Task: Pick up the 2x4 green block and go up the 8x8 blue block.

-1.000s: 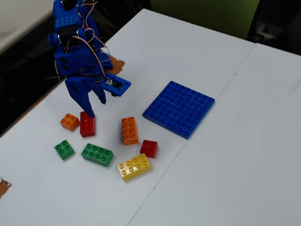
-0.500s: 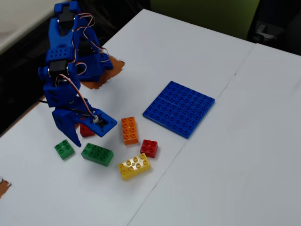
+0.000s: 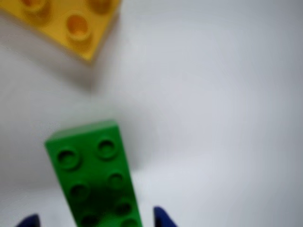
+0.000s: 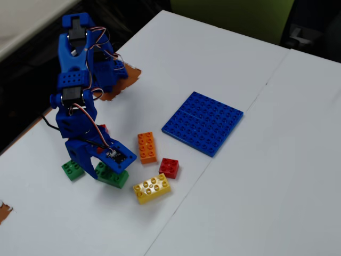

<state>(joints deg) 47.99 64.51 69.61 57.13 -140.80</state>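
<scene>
The 2x4 green block (image 3: pixel 92 175) lies flat on the white table, studs up, and runs off the bottom edge of the wrist view. My gripper (image 3: pixel 97 220) is open, one blue fingertip (image 3: pixel 29 221) to the block's left and the other to its right, each with white table showing between it and the block. In the fixed view the gripper (image 4: pixel 105 172) is low over the green block (image 4: pixel 115 178), hiding part of it. The 8x8 blue block (image 4: pixel 202 122) lies flat to the right, well apart and with nothing on it.
A yellow brick (image 4: pixel 152 188) lies just right of the green block and shows as the yellow brick (image 3: pixel 66 21) at the wrist view's top left. Nearby are a small green brick (image 4: pixel 72 169), an orange brick (image 4: pixel 146 148) and a small red brick (image 4: pixel 169 167).
The arm has swung down and toward the table's front, from above the red brick to over the 2x4 green block. No brick has moved.
</scene>
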